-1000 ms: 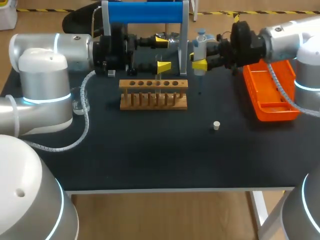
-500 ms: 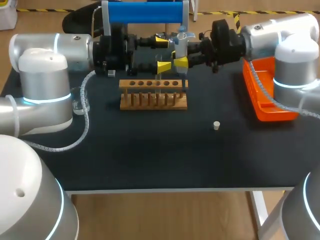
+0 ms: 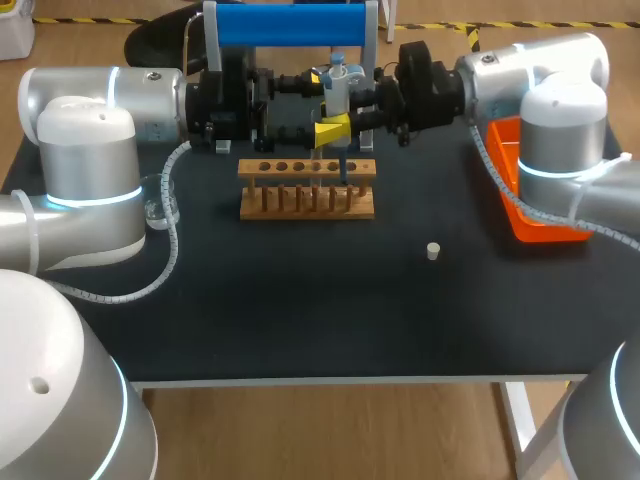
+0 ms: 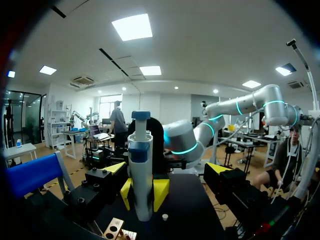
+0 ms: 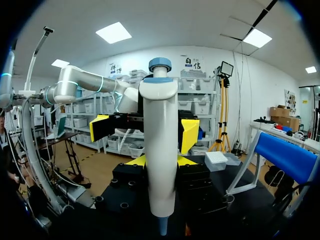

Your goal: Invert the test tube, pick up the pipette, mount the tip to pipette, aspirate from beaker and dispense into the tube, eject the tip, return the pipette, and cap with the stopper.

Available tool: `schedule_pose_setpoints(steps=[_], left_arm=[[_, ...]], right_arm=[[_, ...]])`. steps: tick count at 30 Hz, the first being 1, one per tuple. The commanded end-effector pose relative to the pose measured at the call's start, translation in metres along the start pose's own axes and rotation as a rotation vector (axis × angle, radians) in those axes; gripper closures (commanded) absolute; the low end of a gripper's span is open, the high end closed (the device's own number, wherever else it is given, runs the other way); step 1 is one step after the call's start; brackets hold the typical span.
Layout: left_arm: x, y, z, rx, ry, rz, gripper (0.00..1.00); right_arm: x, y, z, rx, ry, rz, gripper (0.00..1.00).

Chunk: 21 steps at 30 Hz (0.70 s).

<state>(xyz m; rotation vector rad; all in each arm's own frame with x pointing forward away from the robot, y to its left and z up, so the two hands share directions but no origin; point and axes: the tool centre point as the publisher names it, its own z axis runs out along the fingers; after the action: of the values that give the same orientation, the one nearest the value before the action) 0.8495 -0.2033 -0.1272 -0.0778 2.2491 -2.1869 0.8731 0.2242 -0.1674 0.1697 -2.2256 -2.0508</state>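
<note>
Pipette (image 3: 338,85): off its stand and upright, clamped in the right gripper (image 5: 160,162), with the yellow pads pressed to both sides of the barrel. It hangs over the wooden test tube rack (image 3: 307,190), toward the end nearer my right arm.

- Look: white barrel, blue plunger knob on top, tapering to a narrow nose. A slim dark tip seems to run down toward the rack. Cannot tell whether there is liquid in it.
- Left gripper (image 5: 145,131): level with the pipette and just left of it, fingers spread wide, nothing gripped that I can see.
- Test tube: too faint to make out.

Progress, as judged:
- Pick-up is done and the tip is likely mounted.
- Aspiration is unconfirmed; the beaker (image 3: 160,200) sits well apart, by my left arm.
- Dispensing looks like the step in hand.
- Left to do: eject the tip, return the pipette to the blue stand (image 3: 290,25), and cap. The stopper (image 3: 433,250) lies loose on the table, apart from the rack.
</note>
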Motion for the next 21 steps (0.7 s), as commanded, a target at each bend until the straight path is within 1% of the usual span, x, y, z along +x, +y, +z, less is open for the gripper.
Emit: schedule_pose_setpoints(steps=[1, 5, 7, 8, 9, 11, 13, 14, 15, 16, 20, 21], left_arm=[[0.000, -0.001, 0.000, -0.003, 0.000, -0.001, 0.00], [0.000, -0.001, 0.000, -0.003, 0.000, -0.001, 0.00], [0.000, -0.001, 0.000, -0.003, 0.000, -0.001, 0.04], [0.000, -0.001, 0.000, -0.003, 0.000, -0.001, 0.07], [0.000, -0.001, 0.000, -0.003, 0.000, -0.001, 0.15], [0.000, -0.001, 0.000, -0.003, 0.000, -0.001, 0.21], [0.000, -0.001, 0.000, -0.003, 0.000, -0.001, 0.33], [0.000, -0.001, 0.000, -0.003, 0.000, -0.001, 0.34], [0.000, -0.001, 0.000, -0.003, 0.000, -0.001, 0.44], [0.000, -0.001, 0.000, -0.003, 0.000, -0.001, 0.51], [0.000, -0.001, 0.000, -0.003, 0.000, -0.001, 0.58], [0.000, -0.001, 0.000, -0.003, 0.000, -0.001, 0.62]], right_arm=[[0.003, -0.002, 0.007, -0.008, -0.011, -0.002, 1.00], [0.003, -0.001, 0.012, -0.019, -0.017, -0.004, 1.00], [0.006, 0.000, 0.014, -0.024, -0.017, -0.005, 1.00], [0.007, 0.001, 0.014, -0.026, -0.016, -0.005, 1.00], [0.006, 0.001, 0.015, -0.029, -0.016, -0.005, 1.00], [0.006, 0.002, 0.017, -0.032, -0.014, -0.007, 1.00], [0.006, 0.003, 0.017, -0.034, -0.014, -0.008, 1.00], [0.007, 0.003, 0.018, -0.036, -0.014, -0.008, 1.00], [0.007, 0.003, 0.018, -0.036, -0.014, -0.009, 1.00], [0.007, 0.004, 0.018, -0.037, -0.014, -0.010, 1.00], [0.008, 0.004, 0.018, -0.042, -0.017, -0.014, 1.00], [0.008, 0.004, 0.018, -0.044, -0.018, -0.016, 1.00]])
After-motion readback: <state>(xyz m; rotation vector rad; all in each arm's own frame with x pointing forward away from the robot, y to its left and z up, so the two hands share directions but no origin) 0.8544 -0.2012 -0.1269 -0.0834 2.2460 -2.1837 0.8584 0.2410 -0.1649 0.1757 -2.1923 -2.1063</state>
